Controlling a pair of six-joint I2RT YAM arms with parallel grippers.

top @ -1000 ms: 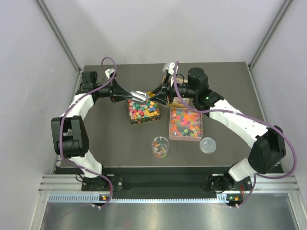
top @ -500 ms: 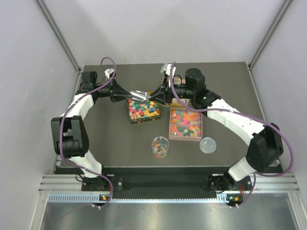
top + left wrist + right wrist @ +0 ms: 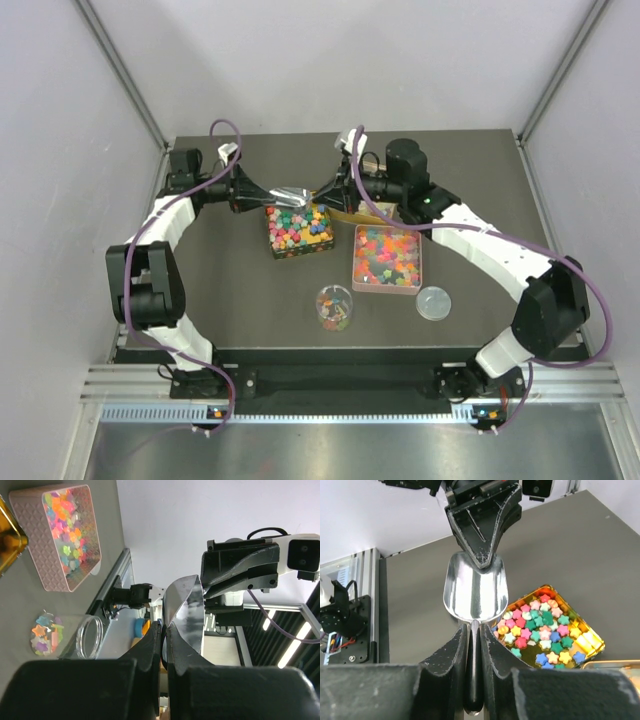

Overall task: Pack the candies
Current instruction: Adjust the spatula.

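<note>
Starting overhead: one metal scoop (image 3: 291,193) is held above the table (image 3: 230,290), just past the far edge of the gold tin (image 3: 300,253) in this view. Two grippers are on it. The left gripper (image 3: 270,192) is clenched on the bowl end and the right gripper (image 3: 322,191) is clamped on the handle end. The candies (image 3: 298,228) sit in four containers:
- one gold tin
- one pink box (image 3: 388,289) just right of the tin
- one tan box behind the pink box
- one clear jar (image 3: 334,307) nearer the bases

One round lid (image 3: 434,302) lies beside the jar, not touching it.

Left wrist: the left fingers are pinched together on the rim of the scoop bowl, with the right gripper facing them from the far side. The pink box, the jar and one corner of the tin are in frame, and only a few candies show in the jar.

Right wrist: both right fingers are closed tight on the scoop handle, and the left gripper nips the bowl's front lip. The tin's candies are star-shaped: pink, green, yellow, blue and orange.
</note>
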